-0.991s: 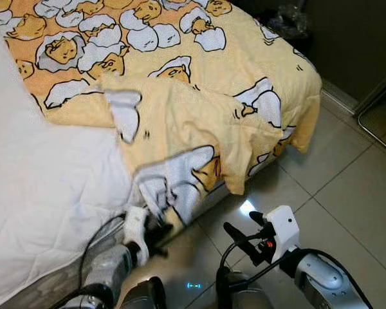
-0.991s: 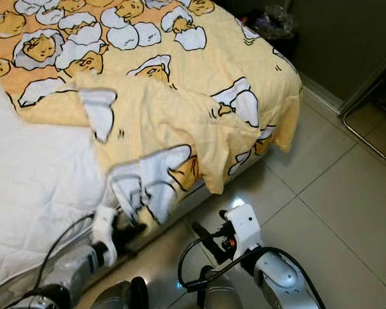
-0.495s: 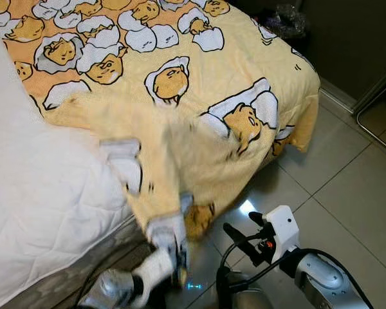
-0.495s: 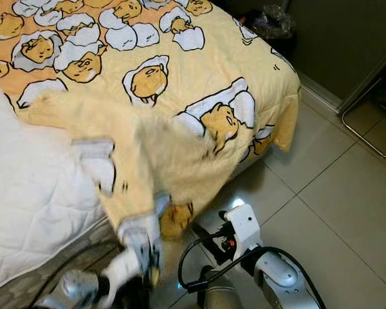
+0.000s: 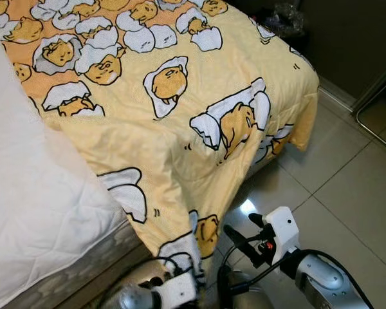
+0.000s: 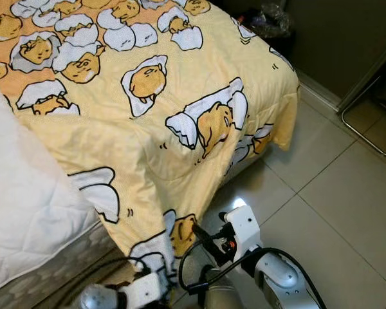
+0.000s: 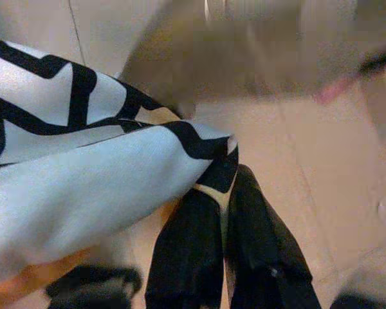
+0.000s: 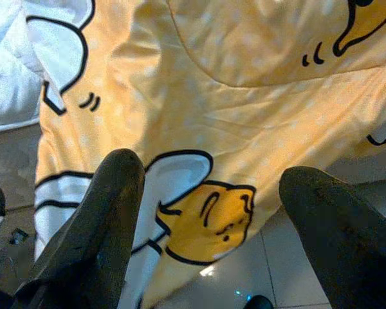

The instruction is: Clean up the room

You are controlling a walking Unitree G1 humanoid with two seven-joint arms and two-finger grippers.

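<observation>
Blanket [image 5: 174, 122], soft yellow fabric printed with cartoon egg figures outlined in black, drapes across the bed and spills over its near edge toward the floor. Its lowest corner hangs right down to the left tool [image 7: 224, 212], and there's the grip: the two black fingers [image 7: 186, 251] are pressed together on the hem, a thin sliver of cloth pinched between them, white and black printed folds bunched just above. The background behind that tool is smeared with blur, so nothing there reads clearly. From the head camera the left tool sits at the bottom edge of the picture, half cut off, with a black cable looped beside it.

Right tool [image 5: 244, 233] hovers over the glossy tiled floor [image 5: 347, 187], just beside the hanging blanket edge, its long black fingers spread apart and holding nothing; through that gap the wrist camera looks straight at the wrinkled yellow drape. Beside the blanket, away from the right tool, lies the white quilted mattress [image 5: 32, 212], stitched in a diamond pattern, bare. A dark crumpled bag [image 5: 289, 16] beyond the bed's far corner is hard to make out.
</observation>
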